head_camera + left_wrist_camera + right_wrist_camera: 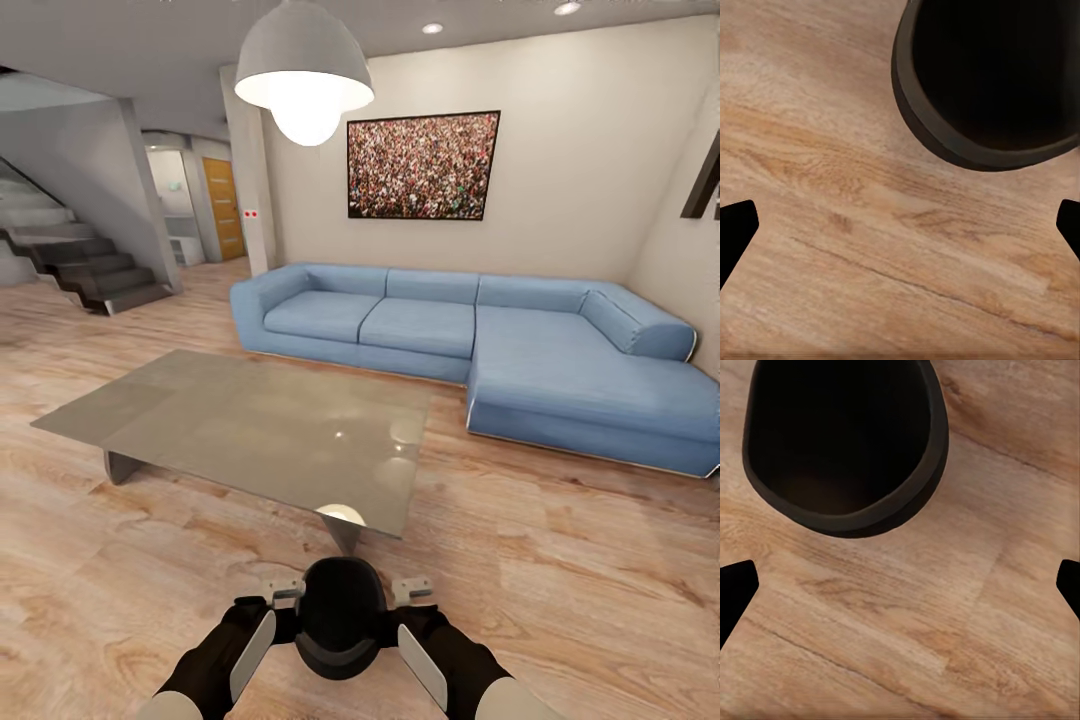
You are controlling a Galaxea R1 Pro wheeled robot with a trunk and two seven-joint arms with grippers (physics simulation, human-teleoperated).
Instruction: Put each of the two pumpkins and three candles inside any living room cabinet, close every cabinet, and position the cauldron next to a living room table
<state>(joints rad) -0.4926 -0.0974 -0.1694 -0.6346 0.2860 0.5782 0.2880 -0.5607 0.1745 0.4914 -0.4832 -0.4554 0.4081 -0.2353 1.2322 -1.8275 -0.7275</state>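
In the head view, a black round cauldron (341,615) sat between the two arms, just short of the near corner of a low grey table (250,425) with a glossy top; whether the arms carried it or it rested on the plank floor (560,560) could not be told. A blue sectional sofa (480,340) stood beyond. Setting it beside the table would call for a slow, level approach, stopping just clear of the table's edge. In the left wrist view, the left gripper (900,225) had its jaws wide apart over grained wood, the cauldron's thick rim (937,135) nearby. In the right wrist view, the right gripper (900,585) was likewise spread, empty, near the smooth dark bowl.
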